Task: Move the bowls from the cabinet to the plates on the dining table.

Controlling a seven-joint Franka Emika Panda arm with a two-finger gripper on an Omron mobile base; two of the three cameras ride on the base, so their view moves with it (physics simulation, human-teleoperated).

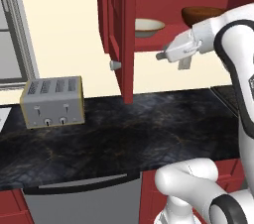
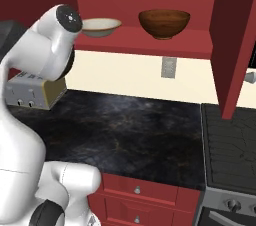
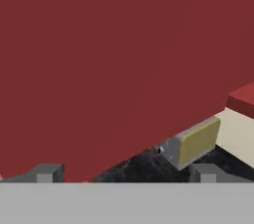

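The claw (image 3: pixel 124 172) is held open and empty, facing the open door (image 1: pixel 123 29) of the cabinet (image 2: pixel 150 40). The cream bowl (image 1: pixel 147 27) and brown bowl (image 2: pixel 164 23) are seen on the shelf, above and apart from the claw.

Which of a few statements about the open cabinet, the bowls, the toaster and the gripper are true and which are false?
1. Both bowls sit on the cabinet shelf: the white bowl and the brown bowl. True.
2. The gripper holds the white bowl. False: its jaws are open and hold nothing.
3. The toaster stands on the black counter. True.
4. The cabinet door is closed. False: it is swung open.
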